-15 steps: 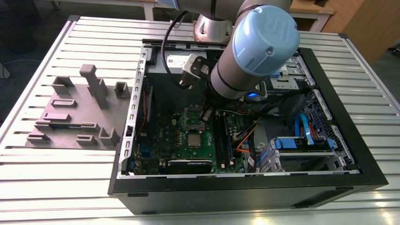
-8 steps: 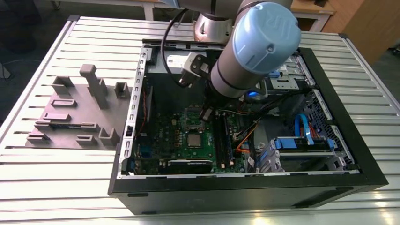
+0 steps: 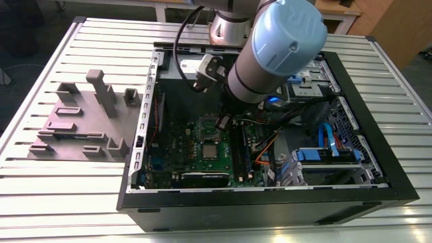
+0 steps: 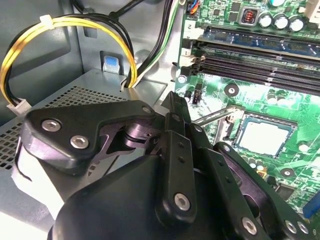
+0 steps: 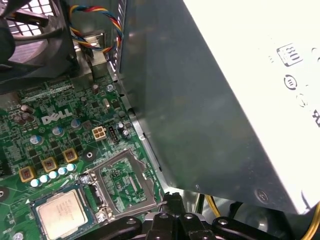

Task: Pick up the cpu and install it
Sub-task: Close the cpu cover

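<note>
The cpu (image 5: 62, 212) is a small silvery square with a pale tan edge. It lies flat in the socket of the green motherboard (image 3: 202, 157), and it also appears in the second wrist view (image 4: 263, 135). The socket's metal lid (image 5: 125, 182) stands swung open beside it. My black gripper (image 3: 223, 121) hangs inside the open computer case, above the board and close to the grey power supply (image 5: 210, 100). Its fingers meet at one tip (image 4: 173, 102) with nothing between them, a short way off the cpu and not touching it.
A grey fixture (image 3: 81, 121) with plastic blocks lies on the slatted table at the exterior view's left. Yellow and black cables (image 4: 65, 25) loop over the power supply. Black memory slots (image 4: 260, 55), a fan (image 5: 30, 35) and blue-tabbed drive bays (image 3: 327, 154) crowd the case.
</note>
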Robot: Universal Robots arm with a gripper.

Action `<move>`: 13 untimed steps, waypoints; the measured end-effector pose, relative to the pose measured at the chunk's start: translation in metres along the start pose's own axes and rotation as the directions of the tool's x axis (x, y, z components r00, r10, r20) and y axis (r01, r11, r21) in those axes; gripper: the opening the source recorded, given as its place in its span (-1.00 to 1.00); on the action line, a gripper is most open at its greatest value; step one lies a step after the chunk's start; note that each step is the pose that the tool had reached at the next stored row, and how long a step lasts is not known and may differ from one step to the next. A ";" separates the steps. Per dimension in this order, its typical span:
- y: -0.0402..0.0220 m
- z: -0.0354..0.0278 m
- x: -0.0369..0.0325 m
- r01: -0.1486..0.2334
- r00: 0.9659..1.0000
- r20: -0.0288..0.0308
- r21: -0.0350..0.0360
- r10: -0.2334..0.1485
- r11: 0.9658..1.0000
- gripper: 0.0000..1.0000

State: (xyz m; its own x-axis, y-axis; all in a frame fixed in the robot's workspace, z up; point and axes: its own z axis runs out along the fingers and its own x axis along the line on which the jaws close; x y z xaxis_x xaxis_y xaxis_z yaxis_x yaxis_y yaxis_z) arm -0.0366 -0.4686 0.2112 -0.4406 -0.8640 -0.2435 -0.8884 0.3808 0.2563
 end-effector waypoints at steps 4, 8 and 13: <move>0.0007 -0.0024 -0.0006 -0.001 1.000 -0.009 0.004 0.001 1.000 -0.79; 0.0016 -0.0051 -0.0013 -0.002 1.000 -0.016 0.008 0.002 1.000 -0.79; 0.0024 -0.0079 -0.0020 -0.003 1.000 -0.021 0.010 0.003 1.000 -0.79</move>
State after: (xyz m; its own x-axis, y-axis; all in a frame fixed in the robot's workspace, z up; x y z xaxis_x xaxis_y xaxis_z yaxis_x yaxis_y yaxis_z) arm -0.0369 -0.4686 0.2197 -0.4406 -0.8696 -0.2231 -0.8884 0.3867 0.2472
